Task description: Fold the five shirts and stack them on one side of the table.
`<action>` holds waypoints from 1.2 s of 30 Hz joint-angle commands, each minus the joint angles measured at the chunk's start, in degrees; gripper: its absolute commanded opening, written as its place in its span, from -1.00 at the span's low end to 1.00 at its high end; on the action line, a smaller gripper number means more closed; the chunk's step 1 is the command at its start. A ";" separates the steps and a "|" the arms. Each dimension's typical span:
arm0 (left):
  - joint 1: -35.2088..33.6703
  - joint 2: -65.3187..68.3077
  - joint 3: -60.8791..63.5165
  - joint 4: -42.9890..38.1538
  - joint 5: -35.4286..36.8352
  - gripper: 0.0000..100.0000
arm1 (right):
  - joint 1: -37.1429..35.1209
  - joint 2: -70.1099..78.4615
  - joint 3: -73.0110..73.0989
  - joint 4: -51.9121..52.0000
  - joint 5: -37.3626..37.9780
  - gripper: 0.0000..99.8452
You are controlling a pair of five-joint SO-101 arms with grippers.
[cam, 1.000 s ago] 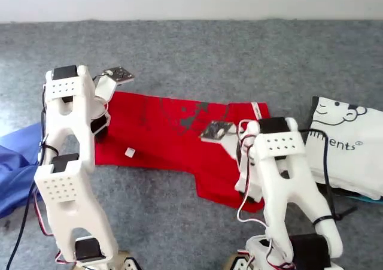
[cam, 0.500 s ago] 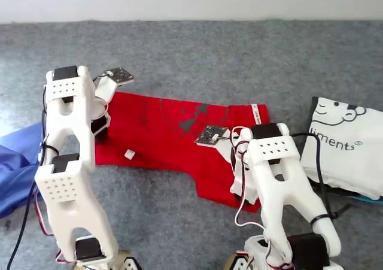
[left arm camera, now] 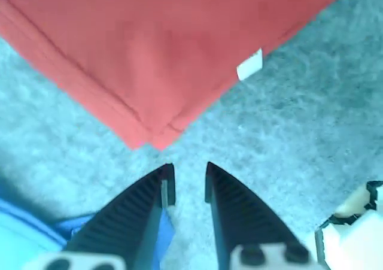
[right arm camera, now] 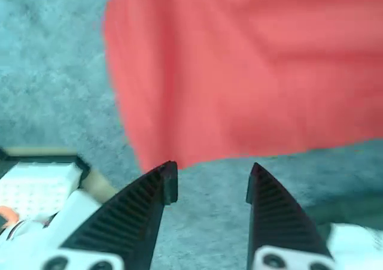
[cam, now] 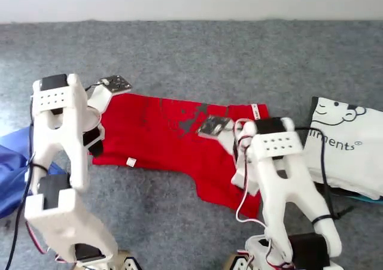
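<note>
A red shirt (cam: pixel 173 138) lies spread on the grey table, with a dark print near its far edge and a small white tag (cam: pixel 130 161) at its near edge. My left gripper (left arm camera: pixel 186 180) hovers just off the shirt's near-left corner (left arm camera: pixel 152 135), its fingers a narrow gap apart with nothing between them. My right gripper (right arm camera: pixel 212 183) stands open above the shirt's near-right edge (right arm camera: pixel 179 153), holding nothing. In the high view the left arm (cam: pixel 57 120) stands at the shirt's left end and the right arm (cam: pixel 275 156) covers its right part.
A folded white shirt (cam: pixel 350 147) with a cartoon print lies at the right edge on other folded cloth. A blue shirt (cam: pixel 15 168) is bunched at the left edge, and blue cloth (left arm camera: pixel 36 237) shows beside the left fingers. Bare grey table (cam: pixel 209 60) stretches behind the red shirt.
The left arm has drawn back toward the front left, off the shirt's left end. The right arm shifted slightly and its gripper opened. The shirt's left edge has shifted slightly.
</note>
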 commanded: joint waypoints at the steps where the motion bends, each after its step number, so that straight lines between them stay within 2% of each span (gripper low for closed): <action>1: -1.05 -5.80 -0.04 0.35 -0.09 -0.82 | 3.65 -1.80 -6.15 0.13 -0.62 -0.60; 5: -1.41 -6.68 0.40 -4.22 6.86 -0.82 | 5.58 -1.80 -8.09 -2.95 -0.70 -0.60; 10: 0.70 -2.99 1.80 -5.98 6.95 -0.81 | 5.67 -1.80 -8.09 -3.12 -1.14 -0.60; 16: 0.70 5.10 1.63 -12.66 6.95 -0.72 | 5.67 -1.80 -8.09 -3.12 -7.03 -0.60; 22: 2.02 9.32 -0.92 -13.10 7.12 -0.73 | 5.67 -1.80 -8.09 -3.12 -11.96 -0.60; 29: 2.20 15.12 -6.46 -13.10 7.21 -0.73 | 5.67 -1.80 -8.09 -3.47 -12.57 -0.60; 36: 3.08 19.87 -9.63 -12.66 7.21 -0.95 | 5.67 -1.80 -8.09 -3.65 -12.40 -0.60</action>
